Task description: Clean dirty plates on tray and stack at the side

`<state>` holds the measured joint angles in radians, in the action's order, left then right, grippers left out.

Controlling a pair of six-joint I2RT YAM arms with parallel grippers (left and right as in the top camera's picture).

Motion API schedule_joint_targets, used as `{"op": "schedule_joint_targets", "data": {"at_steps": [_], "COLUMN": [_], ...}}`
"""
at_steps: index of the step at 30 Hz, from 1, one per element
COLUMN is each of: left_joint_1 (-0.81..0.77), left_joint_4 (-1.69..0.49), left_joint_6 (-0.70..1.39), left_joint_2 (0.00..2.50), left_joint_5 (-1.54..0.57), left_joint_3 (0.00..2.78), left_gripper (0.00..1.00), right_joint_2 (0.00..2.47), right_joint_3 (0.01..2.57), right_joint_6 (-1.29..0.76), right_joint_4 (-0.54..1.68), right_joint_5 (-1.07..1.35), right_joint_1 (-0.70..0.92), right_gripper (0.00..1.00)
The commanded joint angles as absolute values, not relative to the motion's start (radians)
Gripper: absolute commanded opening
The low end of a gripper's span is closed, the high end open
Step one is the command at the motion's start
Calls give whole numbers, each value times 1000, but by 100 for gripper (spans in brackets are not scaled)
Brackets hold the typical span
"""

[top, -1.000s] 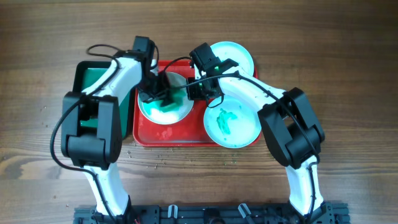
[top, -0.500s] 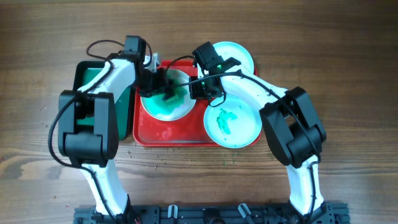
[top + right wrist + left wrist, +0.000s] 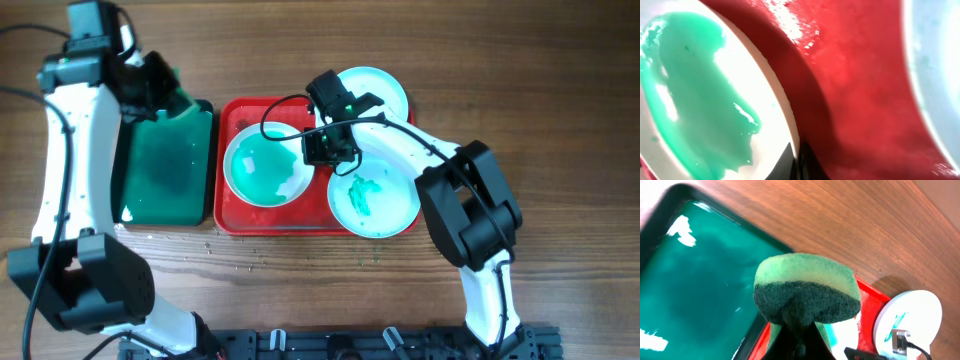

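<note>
**A:** Three plates, and none is stacked at the side yet. Where do they sit?

**B:** All are on or overlapping the red tray. The white plate lies right under the right gripper, whose fingers look pinched on its rim. In the right wrist view the rim runs straight in between the tips. The two aqua plates flank that gripper, one on its far side and one on its near side, both hanging partly over the tray's edge.

**A:** And the left gripper?

**B:** It is clamped on a green sponge, scouring layer toward the fingers. It hangs well away from the plates, above the far edge of the dark green tray, which glistens as if wet.

**A:** So which step is this?

**B:** I'd say the scrubbing of the white plate is done. A teal puddle covers much of its middle.

**A:** What does the next move need?

**B:** Probably a lift of the white plate off the red tray. Then it has to travel across to the far plate and come down flat on it. The right gripper should hold its pinch so the plate cannot slide or tip on the way.
</note>
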<state>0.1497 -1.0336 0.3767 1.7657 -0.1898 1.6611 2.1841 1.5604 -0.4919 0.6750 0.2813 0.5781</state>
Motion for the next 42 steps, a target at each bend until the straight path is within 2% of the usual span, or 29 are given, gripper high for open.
{"op": "schedule_joint_targets", "data": {"at_steps": [1,4,10,17,22,27,29,32,34,37,42], "left_joint_1": [180,179,179,179,179,172,169,136,97,23,-37], "left_joint_4": [-1083,-1084,-1085,-1093,-1098,-1105,-1113,-1133,-1126,-1086,-1039], "left_joint_6": [351,351,367,407,435,435,437,480,480,480,506], "left_joint_2": [1788,1788,1788,1788,1789,1790,1790,1790,1790,1790,1790], "left_joint_5": [-216,-216,-216,-217,-217,-216,-216,-216,-216,-216,-204], "left_joint_3": [1653,1653,1653,1653,1653,1653,1653,1653,1653,1653,1653], "left_gripper": [4,4,4,4,4,4,4,4,4,4,4], "right_joint_2": [2070,1947,1906,1906,1906,1906,1906,1863,1790,1674,1689], "right_joint_3": [1586,1586,1586,1586,1586,1584,1584,1584,1584,1584,1538], "right_joint_6": [-410,-379,-362,-307,-150,-104,-108,-194,-216,-220,-243], "right_joint_4": [738,796,808,737,593,610,665,774,785,803,884], "right_joint_5": [13,-429,-1062,-1485,-1520,-1326,-1125,-668,-433,-25,128], "right_joint_1": [599,687,931,1076,1090,1088,1080,979,844,497,-14], "right_gripper": [4,4,4,4,4,4,4,4,4,4,4]}}
